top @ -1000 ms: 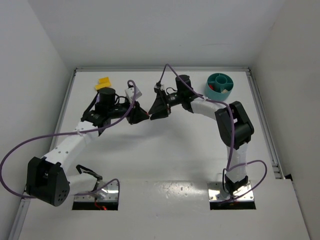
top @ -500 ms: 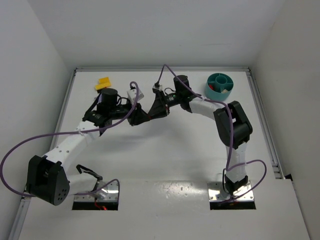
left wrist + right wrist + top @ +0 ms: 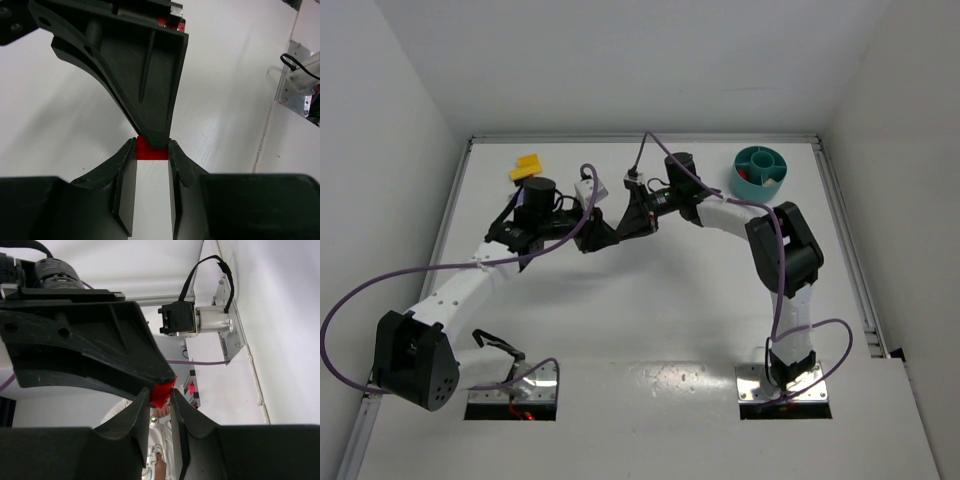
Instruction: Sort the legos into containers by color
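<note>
A red lego [image 3: 148, 151] sits between the tips of my left gripper [image 3: 152, 146], and both its fingers press on it. In the right wrist view the same red lego [image 3: 163, 392] is also pinched between the tips of my right gripper [image 3: 160, 399]. The two grippers meet tip to tip above the table's middle back, left gripper [image 3: 603, 237] and right gripper [image 3: 621, 226]. The teal dish [image 3: 760, 170] stands at the back right with something red in one compartment. A yellow lego piece [image 3: 526, 166] lies at the back left. A pale purple lego shows partly behind my left gripper.
Purple cables loop off both arms. A raised rail [image 3: 850, 260] runs along the table's right edge and a wall closes the back. The arm bases [image 3: 510, 385] stand at the near edge.
My right gripper has closed, so the tips of both grippers now meet on the red lego.
</note>
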### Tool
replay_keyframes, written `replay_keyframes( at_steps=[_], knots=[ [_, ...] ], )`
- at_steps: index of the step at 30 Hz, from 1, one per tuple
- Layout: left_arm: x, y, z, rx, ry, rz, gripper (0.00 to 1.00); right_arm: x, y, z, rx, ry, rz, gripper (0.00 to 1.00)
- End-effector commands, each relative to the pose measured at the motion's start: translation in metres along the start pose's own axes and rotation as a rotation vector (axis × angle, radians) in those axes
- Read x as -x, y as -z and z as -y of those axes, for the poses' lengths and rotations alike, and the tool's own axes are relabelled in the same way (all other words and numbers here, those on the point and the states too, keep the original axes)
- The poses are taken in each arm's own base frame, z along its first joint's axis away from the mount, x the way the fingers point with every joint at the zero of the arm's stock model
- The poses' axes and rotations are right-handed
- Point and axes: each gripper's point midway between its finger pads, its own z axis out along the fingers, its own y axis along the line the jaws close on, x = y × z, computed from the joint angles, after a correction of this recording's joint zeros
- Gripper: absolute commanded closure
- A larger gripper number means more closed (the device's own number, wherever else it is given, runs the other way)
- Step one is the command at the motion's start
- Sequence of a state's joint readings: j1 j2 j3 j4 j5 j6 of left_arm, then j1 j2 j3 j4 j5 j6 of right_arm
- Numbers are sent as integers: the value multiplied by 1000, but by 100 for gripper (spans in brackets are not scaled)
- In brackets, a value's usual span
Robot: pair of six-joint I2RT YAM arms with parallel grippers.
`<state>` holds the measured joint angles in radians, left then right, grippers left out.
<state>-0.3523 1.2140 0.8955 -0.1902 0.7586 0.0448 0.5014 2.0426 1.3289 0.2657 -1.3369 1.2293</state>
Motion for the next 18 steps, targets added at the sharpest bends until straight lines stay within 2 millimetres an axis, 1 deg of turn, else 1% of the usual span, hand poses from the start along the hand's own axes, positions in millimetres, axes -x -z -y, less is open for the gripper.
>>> replay_keyframes(
  at_steps=[1,3,4,8,9,10,12,13,14,16,17,18],
  knots=[
    [31,-1,2,-11,-84,71,87,-5,-17,-11,16,75,-47,78],
    [29,-1,2,-12,-77,65,87,-5,-17,-11,16,75,-47,81],
    [33,0,2,-11,-84,71,87,-5,-17,-11,16,75,-47,82],
    [33,0,2,-11,-84,71,87,-6,-16,-12,20,75,-55,89],
    [33,0,2,-11,-84,71,87,-6,-16,-12,20,75,-55,93],
    [33,0,2,-11,-84,71,81,-6,-16,-12,20,75,-55,95],
    [33,0,1,-2,-83,70,73,-6,-16,-12,22,84,-54,100],
    [33,0,-2,12,-83,69,69,-6,-16,-12,22,84,-54,100],
    [33,0,-3,21,-82,68,60,-6,-16,-12,22,84,-54,100],
    [34,1,-4,30,-78,63,52,-8,-16,-14,22,86,-54,100],
    [32,1,-4,29,-81,56,46,-5,-11,-13,22,94,-42,100],
    [32,1,-4,29,-81,56,44,-3,-8,-13,21,93,-33,100]
  ],
)
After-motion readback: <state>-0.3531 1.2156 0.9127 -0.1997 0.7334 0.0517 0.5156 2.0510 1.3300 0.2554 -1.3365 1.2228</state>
